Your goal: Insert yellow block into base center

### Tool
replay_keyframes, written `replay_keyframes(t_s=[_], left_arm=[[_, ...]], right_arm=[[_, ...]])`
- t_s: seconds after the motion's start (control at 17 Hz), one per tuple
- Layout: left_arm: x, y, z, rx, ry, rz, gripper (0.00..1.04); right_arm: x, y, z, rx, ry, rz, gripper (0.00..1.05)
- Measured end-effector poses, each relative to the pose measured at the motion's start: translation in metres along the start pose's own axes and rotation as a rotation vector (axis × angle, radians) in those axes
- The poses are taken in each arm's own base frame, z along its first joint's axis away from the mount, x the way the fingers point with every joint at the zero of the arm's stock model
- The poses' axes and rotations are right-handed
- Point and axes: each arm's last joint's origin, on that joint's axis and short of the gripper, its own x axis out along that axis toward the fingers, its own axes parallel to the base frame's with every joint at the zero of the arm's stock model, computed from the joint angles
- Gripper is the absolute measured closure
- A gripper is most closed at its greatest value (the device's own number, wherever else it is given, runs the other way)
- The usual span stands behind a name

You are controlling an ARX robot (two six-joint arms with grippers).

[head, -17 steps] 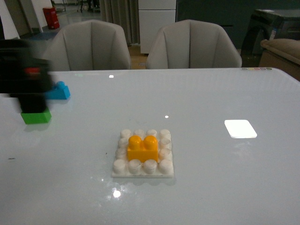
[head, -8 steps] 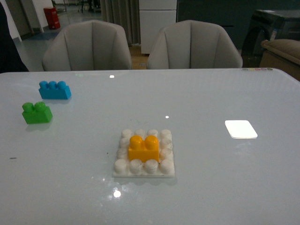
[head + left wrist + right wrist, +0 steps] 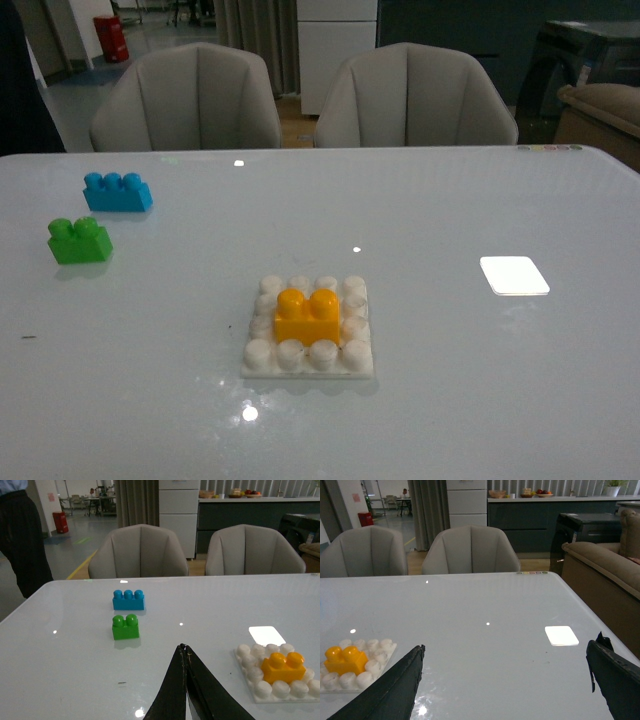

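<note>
1. Blue brick (image 3: pixel 117 191) and green brick (image 3: pixel 79 241) at the far left of the tabletop (image 3: pixel 480 400), near each other but apart, well away from everything else.
2. Left pincer (image 3: pixel 184 652) pressed together, tips meeting in a narrow point, holding nothing; hangs above bare tabletop between the green brick and the base (image 3: pixel 255 690). Out of the front view altogether.
3. Yellow block (image 3: pixel 306 315) seated on the middle studs of the base (image 3: pixel 306 369), upright, two studs up, long axis running side to side across the robot's front. White studs visible around it on every side, so reads as centred; looks pressed level, though how deeply it has seated cannot be told.
4. Judged from this: insertion appears done, no pick left to make. Should a final press be wanted, left arm is the nearer one, with the yellow block (image 3: pixel 283 666) lying just to its right and slightly ahead.
5. Flat white patch (image 3: pixel 514 275) further right, well apart from the base.
6. Right pincer (image 3: pixel 505 680) spread wide, empty, with the yellow block (image 3: pixel 345 660) off to its left beyond the fingers.
</note>
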Motion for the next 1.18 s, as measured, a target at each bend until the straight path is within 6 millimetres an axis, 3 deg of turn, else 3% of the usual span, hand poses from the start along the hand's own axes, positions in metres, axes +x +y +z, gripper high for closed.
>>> replay_keyframes(t_s=[0.59, 1.06, 1.18], left_arm=[[-0.02, 0.0, 0.0, 0.0, -0.013, 0.0, 1.03], [-0.02, 0.0, -0.004, 0.0, 0.01, 0.001, 1.03], [-0.02, 0.0, -0.004, 0.0, 0.01, 0.001, 0.85]], right_arm=[[0.0, 0.0, 0.0, 0.0, 0.0, 0.0, 0.06], [0.0, 0.0, 0.0, 0.0, 0.0, 0.0, 0.06], [0.0, 0.0, 0.0, 0.0, 0.0, 0.0, 0.06]])
